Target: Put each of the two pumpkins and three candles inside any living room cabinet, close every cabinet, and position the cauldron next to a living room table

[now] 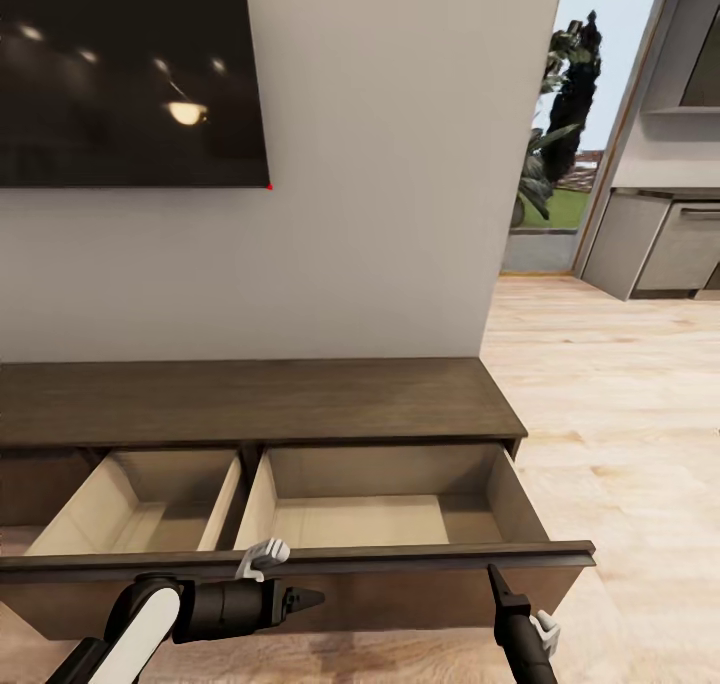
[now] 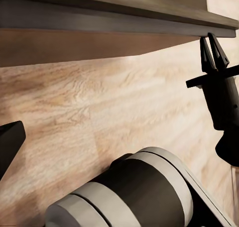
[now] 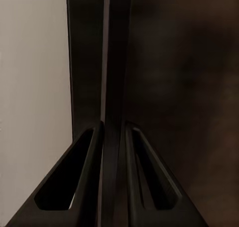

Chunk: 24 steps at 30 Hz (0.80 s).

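Note:
The long dark-brown cabinet stands against the wall with two drawers pulled out. The left drawer and the right drawer have pale beige insides with nothing in them. My right gripper points up at the right drawer's front panel. In the right wrist view the gripper has its fingers closed on either side of the panel's dark edge. It also shows in the left wrist view. My left gripper hovers open in front of the panel, with one finger at the frame's side. Pumpkins, candles, cauldron and table are out of view.
A dark TV screen hangs on the pale wall above the cabinet. Light wooden floor stretches to the right towards a doorway with plants and grey kitchen units. The pulled-out drawers jut towards me.

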### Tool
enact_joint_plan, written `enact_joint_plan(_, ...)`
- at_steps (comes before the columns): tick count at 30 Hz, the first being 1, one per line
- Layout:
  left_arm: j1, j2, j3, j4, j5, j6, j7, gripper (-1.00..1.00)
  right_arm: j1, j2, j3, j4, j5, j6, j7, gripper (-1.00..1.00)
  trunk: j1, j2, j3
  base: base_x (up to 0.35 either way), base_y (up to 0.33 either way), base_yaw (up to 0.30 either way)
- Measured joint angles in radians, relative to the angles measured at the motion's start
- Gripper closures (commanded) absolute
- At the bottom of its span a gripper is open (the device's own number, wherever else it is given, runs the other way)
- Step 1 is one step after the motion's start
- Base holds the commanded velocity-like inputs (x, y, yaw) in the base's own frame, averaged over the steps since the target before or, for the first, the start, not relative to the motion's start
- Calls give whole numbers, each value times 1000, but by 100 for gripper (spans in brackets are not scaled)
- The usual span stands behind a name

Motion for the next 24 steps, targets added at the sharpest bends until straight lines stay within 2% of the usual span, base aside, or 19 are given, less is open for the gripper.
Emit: enact_joint_plan(24,0,-1,-1,0,0,0,0,-100,-12,0,-3,12,2,0,-1,100,0,0,0,-34,0,0)
